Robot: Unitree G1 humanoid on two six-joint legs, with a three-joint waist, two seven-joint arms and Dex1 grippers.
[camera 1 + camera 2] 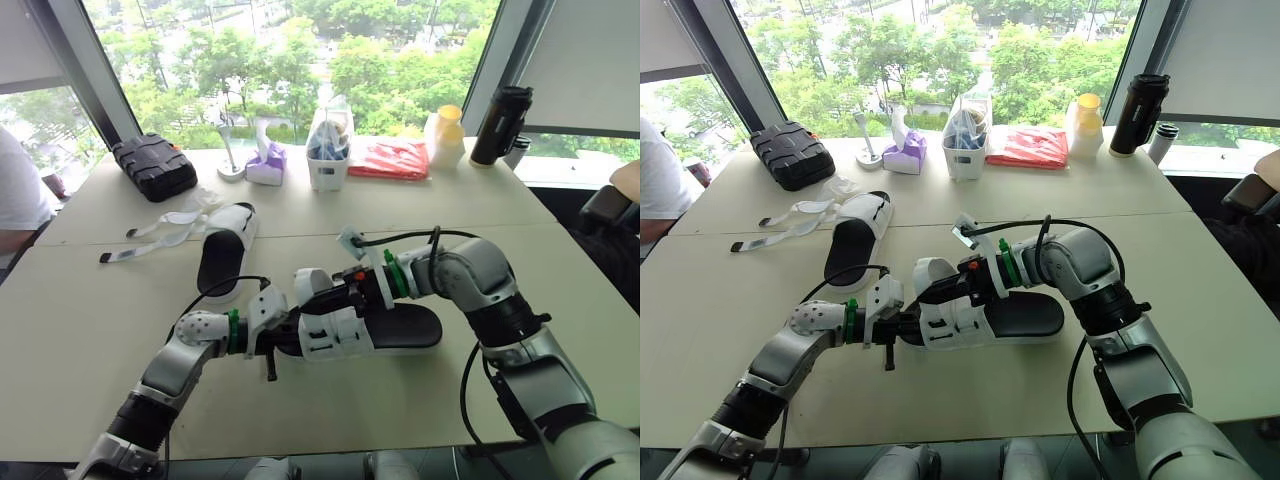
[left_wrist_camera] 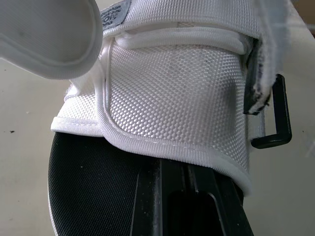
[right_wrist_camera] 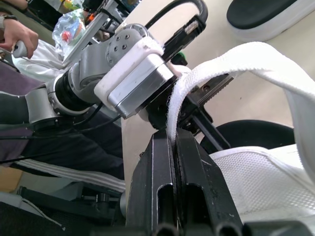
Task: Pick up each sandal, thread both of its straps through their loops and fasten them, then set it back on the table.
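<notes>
The near sandal (image 1: 395,328), white with a black footbed, rests on the table (image 1: 90,320) between both arms. My left gripper (image 1: 287,336) is shut on its toe end, its fingers (image 2: 189,201) running under the woven white upper (image 2: 172,98). A black loop (image 2: 278,115) hangs at that upper's edge. My right gripper (image 1: 335,290) is shut on a loose white strap (image 3: 226,64), which arches up from the sandal. The second sandal (image 1: 225,250) lies further back on the left, with its straps (image 1: 160,232) undone and spread over the table.
Along the table's far edge stand a black case (image 1: 153,165), a purple tissue box (image 1: 266,165), a white container (image 1: 328,160), a red bag (image 1: 390,158), a yellow-capped bottle (image 1: 446,135) and a black flask (image 1: 500,125). A person (image 1: 20,190) sits at the left.
</notes>
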